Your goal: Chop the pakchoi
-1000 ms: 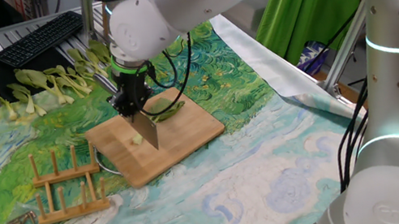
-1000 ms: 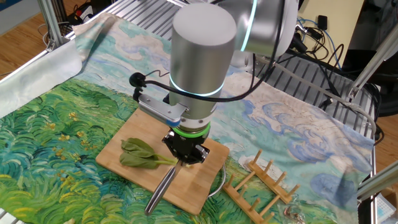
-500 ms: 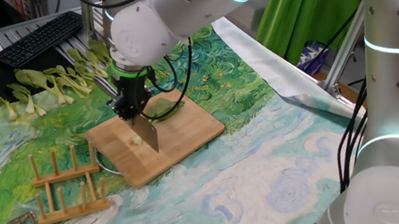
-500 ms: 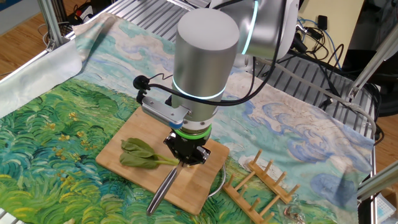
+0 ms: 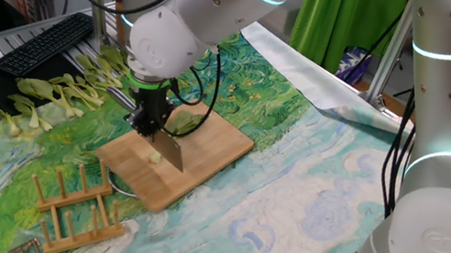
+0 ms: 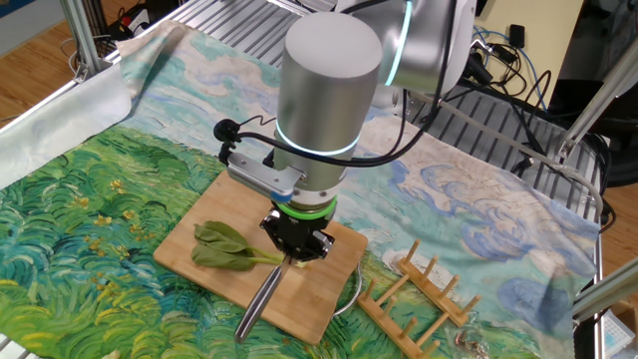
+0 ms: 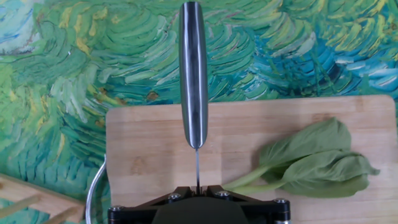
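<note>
In one fixed view, the gripper points straight down over the board, its jaws closed on a knife whose blade hangs below the fingers with its edge on the board. A small pale cut piece lies on the board just beside the blade, at its 9 o'clock. The pakchoi lies on the board at 1 o'clock from the blade, partly hidden behind the gripper. A wooden rack stands on the cloth at 8 o'clock from the board, and a row of whole greens lies at 11 o'clock, well apart from the board. In the other fixed view, the arm's last link hides only the top of the gripper; the knife handle runs from it toward 7 o'clock, past the board edge. The pakchoi lies at 9 o'clock from the gripper, leaves outward, stalk end reaching the fingers. In the hand view, the knife runs to 12 o'clock from the gripper body at the bottom edge; the fingertips themselves are not visible. The pakchoi lies on the board at 3 o'clock from the blade, stalks pointing toward it.
</note>
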